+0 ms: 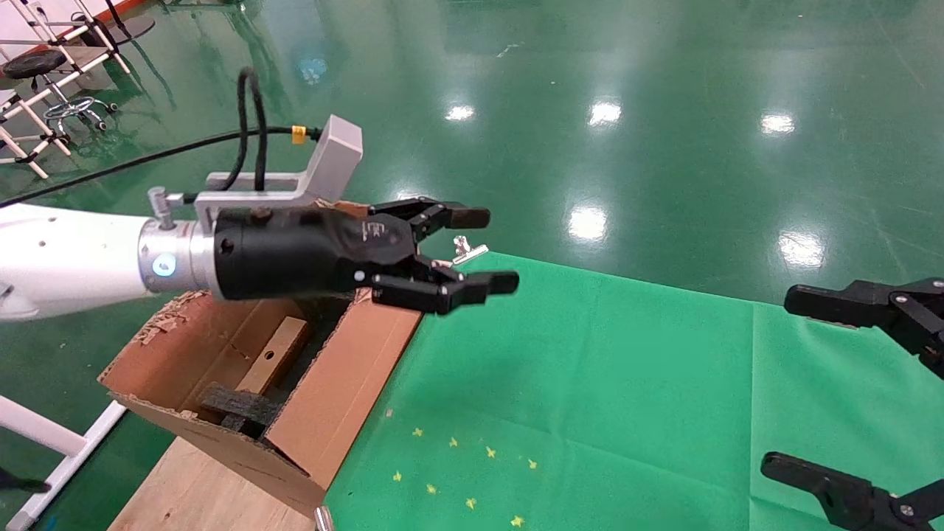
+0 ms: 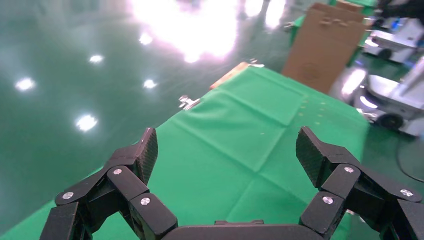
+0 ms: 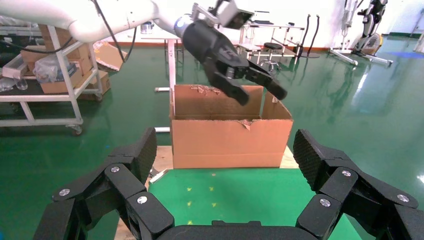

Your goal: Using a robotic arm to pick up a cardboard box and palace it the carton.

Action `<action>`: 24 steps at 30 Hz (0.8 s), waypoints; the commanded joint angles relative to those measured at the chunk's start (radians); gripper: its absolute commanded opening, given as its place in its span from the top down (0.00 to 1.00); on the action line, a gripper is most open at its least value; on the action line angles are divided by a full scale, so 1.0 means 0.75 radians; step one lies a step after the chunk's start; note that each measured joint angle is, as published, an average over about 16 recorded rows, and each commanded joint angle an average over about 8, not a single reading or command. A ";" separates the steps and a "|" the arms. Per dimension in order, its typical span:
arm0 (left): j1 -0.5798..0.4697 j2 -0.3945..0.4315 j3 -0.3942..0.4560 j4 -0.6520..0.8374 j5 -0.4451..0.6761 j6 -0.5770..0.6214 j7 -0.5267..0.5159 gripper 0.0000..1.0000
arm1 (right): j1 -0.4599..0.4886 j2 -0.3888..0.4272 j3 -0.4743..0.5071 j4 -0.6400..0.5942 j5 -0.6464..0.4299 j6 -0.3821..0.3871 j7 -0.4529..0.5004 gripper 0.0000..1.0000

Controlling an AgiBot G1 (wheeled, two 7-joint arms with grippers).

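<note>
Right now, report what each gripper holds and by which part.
Nothing is held. The left gripper hangs open and empty above the carton, where the cardboard box already lies. The right gripper is open and empty too.

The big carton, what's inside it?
Inside the carton lies a small flat cardboard box with a round hole, leaning beside black foam blocks. The left pincer, open and empty, hangs above and covers the far part, so anything there is hidden.

A robotics lab or workshop: glossy green epoxy floor (image 1: 664, 88), white pipe-frame racks (image 3: 60, 95) holding boxes, stools (image 1: 33, 65), another wheeled robot (image 2: 395, 100).
</note>
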 commanded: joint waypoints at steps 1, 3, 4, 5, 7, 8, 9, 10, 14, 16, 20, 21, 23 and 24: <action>0.039 -0.010 -0.024 -0.051 -0.038 0.012 0.031 0.00 | 0.000 0.000 0.000 0.000 0.000 0.000 0.000 0.00; 0.078 -0.021 -0.047 -0.101 -0.076 0.023 0.062 0.00 | 0.000 0.000 0.000 0.000 0.000 0.000 0.000 0.00; 0.098 -0.026 -0.059 -0.127 -0.095 0.029 0.077 0.00 | 0.000 0.000 0.000 0.000 0.000 0.000 0.000 0.00; 0.118 -0.031 -0.071 -0.153 -0.114 0.035 0.093 0.00 | 0.000 0.000 0.000 0.000 0.000 0.000 0.000 0.00; 0.157 -0.041 -0.095 -0.203 -0.152 0.046 0.124 0.00 | 0.000 0.000 0.000 0.000 0.000 0.000 0.000 0.00; 0.177 -0.047 -0.107 -0.228 -0.171 0.052 0.139 0.00 | 0.000 0.000 0.000 0.000 0.000 0.000 0.000 0.00; 0.196 -0.052 -0.118 -0.253 -0.189 0.057 0.154 0.00 | 0.000 0.000 0.000 0.000 0.000 0.000 0.000 0.00; 0.216 -0.057 -0.130 -0.279 -0.209 0.063 0.170 0.00 | 0.000 0.000 0.000 0.000 0.000 0.000 0.000 0.00; 0.287 -0.075 -0.173 -0.370 -0.277 0.084 0.226 0.00 | 0.000 0.000 0.000 0.000 0.000 0.000 0.000 0.00; 0.317 -0.083 -0.191 -0.409 -0.306 0.093 0.248 0.00 | 0.000 0.000 0.000 0.000 0.000 0.000 0.000 0.00; 0.350 -0.092 -0.210 -0.451 -0.339 0.104 0.268 0.00 | 0.000 0.000 0.000 0.000 0.000 0.000 0.000 0.00; 0.355 -0.093 -0.213 -0.457 -0.344 0.106 0.270 0.00 | 0.000 0.000 0.000 0.000 0.001 0.000 0.000 0.00; 0.355 -0.094 -0.214 -0.457 -0.346 0.106 0.268 0.00 | 0.000 0.000 0.000 0.000 0.001 0.001 0.000 0.00; 0.353 -0.093 -0.213 -0.454 -0.344 0.105 0.267 0.00 | 0.000 0.000 0.000 0.000 0.001 0.001 0.000 0.00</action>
